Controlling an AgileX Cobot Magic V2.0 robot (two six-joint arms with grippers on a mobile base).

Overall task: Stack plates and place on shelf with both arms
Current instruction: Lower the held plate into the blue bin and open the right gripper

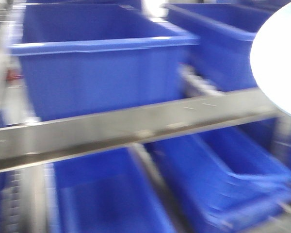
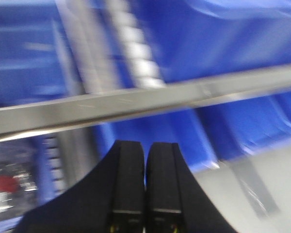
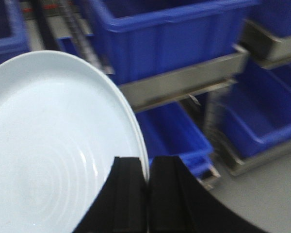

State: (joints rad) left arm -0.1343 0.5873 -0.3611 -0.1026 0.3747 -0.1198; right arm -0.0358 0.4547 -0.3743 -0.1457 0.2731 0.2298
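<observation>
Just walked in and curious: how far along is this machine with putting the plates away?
Partway. The right gripper clamps a plate by its rim, up in front of the shelf. Whether a second plate is stacked with it is unclear. The left gripper is shut and empty. No plate shows on the shelf among the blue crates, so placing remains.

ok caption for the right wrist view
Right gripper pinches the rim of a pale plate, blue crates and steel shelf behind.

Steel shelf (image 1: 136, 127), blue crates (image 1: 102, 73) on its tiers
</observation>
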